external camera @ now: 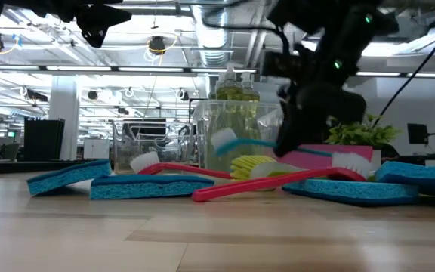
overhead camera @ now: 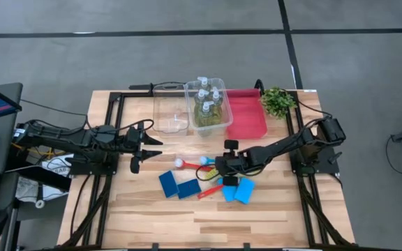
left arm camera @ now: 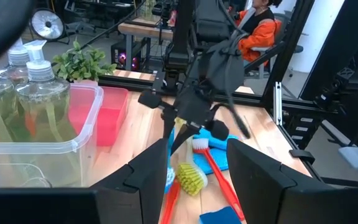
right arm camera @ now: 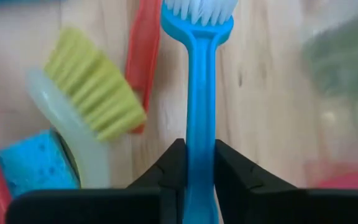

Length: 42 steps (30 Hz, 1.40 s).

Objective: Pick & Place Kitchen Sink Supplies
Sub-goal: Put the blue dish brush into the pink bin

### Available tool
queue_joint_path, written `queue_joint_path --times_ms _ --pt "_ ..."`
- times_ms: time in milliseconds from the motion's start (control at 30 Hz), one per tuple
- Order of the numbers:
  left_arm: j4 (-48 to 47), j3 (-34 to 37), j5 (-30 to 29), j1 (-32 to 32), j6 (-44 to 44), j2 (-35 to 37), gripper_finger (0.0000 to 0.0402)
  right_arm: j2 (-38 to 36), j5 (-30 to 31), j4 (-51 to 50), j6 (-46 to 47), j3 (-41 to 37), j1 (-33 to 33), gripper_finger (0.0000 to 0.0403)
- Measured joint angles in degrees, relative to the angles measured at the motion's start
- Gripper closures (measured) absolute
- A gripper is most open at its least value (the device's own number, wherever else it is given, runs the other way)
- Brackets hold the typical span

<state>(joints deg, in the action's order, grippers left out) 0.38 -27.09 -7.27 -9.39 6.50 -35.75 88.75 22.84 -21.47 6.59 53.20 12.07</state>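
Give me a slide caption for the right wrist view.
Right gripper fingers closed on the blue brush handle, above the wooden table, beside a yellow-bristled brush.

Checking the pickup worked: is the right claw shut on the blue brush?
Shut on it: the right claw has both fingers pressed against the blue brush handle.

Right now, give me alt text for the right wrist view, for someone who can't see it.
The right gripper is shut on the handle of a teal brush, white bristles pointing away, over the wooden table. Beside it lie a yellow-bristled brush, a red brush handle and a blue sponge.
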Motion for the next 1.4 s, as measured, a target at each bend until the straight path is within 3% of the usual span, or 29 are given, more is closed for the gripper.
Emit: queue_joint_path --times_ms 267,533,633,867,1033,1233,1400 --pt "0.7 0.0 -0.1 0.0 -0.5 0.0 0.0234 0.0 1.7 -5.1 -3.5 11.0 -0.1 0.0343" --pt "7.3 0.0 -3.3 0.0 -3.2 0.0 0.0234 0.0 2.0 -8.7 1.4 21.8 -1.2 0.0346" --pt "7.2 0.0 -3.3 0.0 -3.2 0.0 0.0234 0.0 6.4 -12.6 1.5 26.0 -1.4 0.0350" --pt "7.2 0.0 -3.3 0.0 -3.2 0.0 0.0234 0.0 22.8 -29.1 1.9 38.7 -1.8 0.0350" --pt "7.1 0.0 -3.4 0.0 -3.0 0.0 0.0234 -1.1 25.8 -43.0 5.3 46.6 -4.4 0.0350" --pt "7.0 0.0 -3.4 0.0 -3.0 0.0 0.0234 -7.2 25.1 -55.4 12.1 47.2 -10.8 0.0350" --pt "7.0 0.0 -3.4 0.0 -3.0 0.0 0.0234 -14.1 24.2 -58.8 16.9 41.9 -17.7 0.0351"
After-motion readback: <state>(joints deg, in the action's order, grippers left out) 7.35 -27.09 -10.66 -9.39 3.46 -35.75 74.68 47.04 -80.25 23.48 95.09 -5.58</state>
